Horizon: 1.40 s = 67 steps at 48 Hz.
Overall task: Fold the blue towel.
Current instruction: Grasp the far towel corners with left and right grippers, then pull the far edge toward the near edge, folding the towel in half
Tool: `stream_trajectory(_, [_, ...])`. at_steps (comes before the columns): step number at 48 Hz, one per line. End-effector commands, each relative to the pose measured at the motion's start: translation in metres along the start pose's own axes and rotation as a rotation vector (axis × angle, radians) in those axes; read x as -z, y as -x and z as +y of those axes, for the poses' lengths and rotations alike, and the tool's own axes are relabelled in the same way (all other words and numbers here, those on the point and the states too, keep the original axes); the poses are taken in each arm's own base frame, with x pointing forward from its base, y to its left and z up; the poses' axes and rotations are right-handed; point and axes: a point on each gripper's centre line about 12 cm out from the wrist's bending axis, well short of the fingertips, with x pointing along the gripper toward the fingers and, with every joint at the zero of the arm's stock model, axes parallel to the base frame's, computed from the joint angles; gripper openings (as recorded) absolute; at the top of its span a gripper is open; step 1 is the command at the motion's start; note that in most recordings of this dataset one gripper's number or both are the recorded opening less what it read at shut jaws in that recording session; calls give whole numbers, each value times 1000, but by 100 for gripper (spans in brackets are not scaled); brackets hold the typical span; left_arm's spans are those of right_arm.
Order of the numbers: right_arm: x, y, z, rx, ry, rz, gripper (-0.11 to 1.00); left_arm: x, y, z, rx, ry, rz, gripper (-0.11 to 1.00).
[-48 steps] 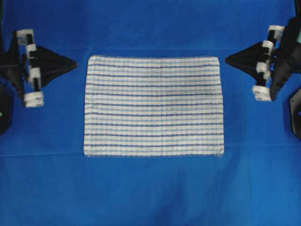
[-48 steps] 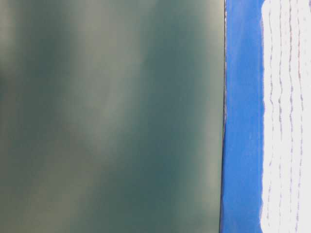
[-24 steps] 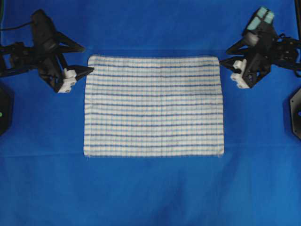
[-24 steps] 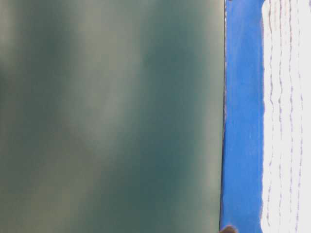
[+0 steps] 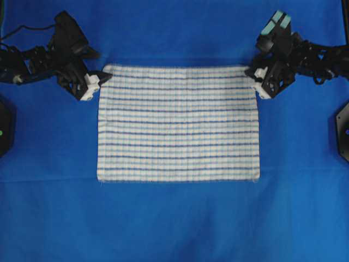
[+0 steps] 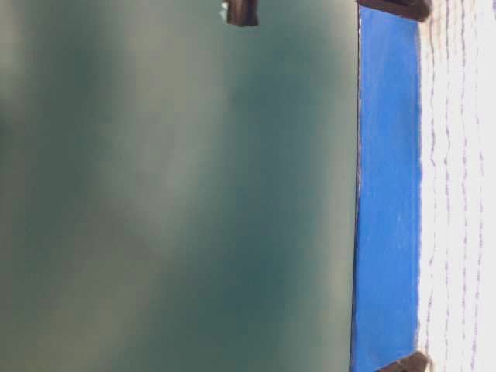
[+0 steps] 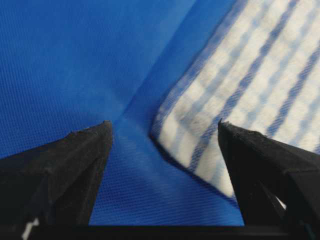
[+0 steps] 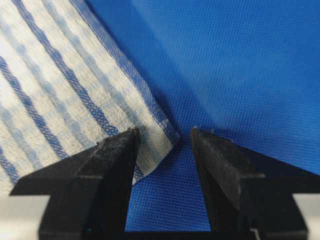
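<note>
The blue towel (image 5: 177, 123), white with thin blue stripes, lies flat and unfolded in the middle of the overhead view. My left gripper (image 5: 98, 80) is at its far left corner and my right gripper (image 5: 256, 78) at its far right corner. In the left wrist view the left gripper (image 7: 164, 124) is open; the towel (image 7: 240, 85) corner lies between the fingers, untouched. In the right wrist view the right gripper (image 8: 165, 130) is open with the towel (image 8: 60, 90) corner between its fingers, flat on the cloth.
A large plain blue cloth (image 5: 174, 218) covers the whole table under the towel. Dark arm bases (image 5: 5, 125) (image 5: 342, 131) sit at the left and right edges. In the table-level view a blurred grey-green surface (image 6: 170, 186) fills the left side.
Both arms have swung in from the sides to the towel's two far corners and lowered. Both grippers have gone from shut to open. The towel has not moved.
</note>
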Motion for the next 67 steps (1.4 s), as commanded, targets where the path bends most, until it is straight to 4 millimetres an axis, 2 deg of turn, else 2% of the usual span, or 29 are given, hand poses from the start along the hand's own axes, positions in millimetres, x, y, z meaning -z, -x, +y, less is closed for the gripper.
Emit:
stream_trajectory(1, [-7,-2,0,0,1,-25,51,-7,-5,1,-3,1,-20,78])
stream_trajectory(6, [-8,-3,-1,1,0,-28,48,-3,-11,1,-4,3,3,76])
stream_trajectory(10, [-7,-3,-1,2,0,-26,39,0,-13,-1,1,-4,20,69])
stream_trajectory(17, [-7,-3,0,-2,16,-21,6,2,-14,-11,26,-30,27,32])
stream_trajectory(21, [-7,-3,1,-3,17,-21,7,3,-13,-15,35,-38,28,11])
stream_trajectory(24, [-8,-3,1,-4,17,-27,7,4,-12,-16,38,-41,33,2])
stream_trajectory(32, [-12,3,1,-4,15,-43,7,-1,-9,-18,45,-45,35,3])
stream_trajectory(45, [-23,23,2,-7,15,-87,7,-27,14,-23,59,-51,-27,3])
stream_trajectory(57, [-25,27,7,-20,24,-98,7,-29,22,-29,77,-63,-49,3])
stream_trajectory(67, [-25,40,18,-50,42,-132,7,-28,33,-38,106,-83,-68,3])
